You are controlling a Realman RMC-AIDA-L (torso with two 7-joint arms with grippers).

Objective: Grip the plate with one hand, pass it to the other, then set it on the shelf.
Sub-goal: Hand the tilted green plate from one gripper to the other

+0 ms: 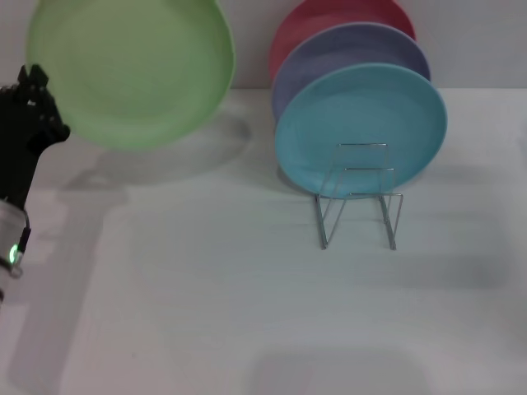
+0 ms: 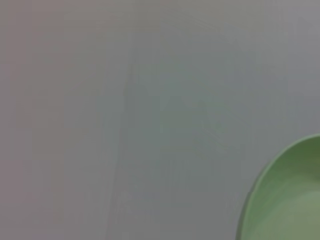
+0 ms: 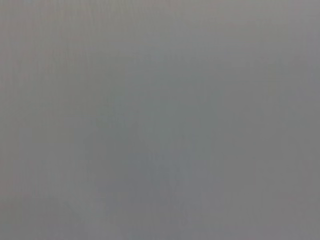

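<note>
Left pincer [image 1: 37, 99] is up at the far left of the head view, clamped on the left edge of the pale green plate [image 1: 132, 70], which hangs tilted in the air, well clear of the white table [image 1: 206, 313], its shadow falling below it. The left wrist view catches only a curve of that plate's rim [image 2: 285, 195]. Over to the right stands the wire shelf [image 1: 360, 197], its front loops bare. Crowding its rear slots: a light blue plate [image 1: 362, 123] nearest, a lavender plate [image 1: 350, 49] behind it, a red plate [image 1: 329, 20] at the back, all upright and overlapping. The right pincer is out of sight; its wrist view shows only blank grey.
</note>
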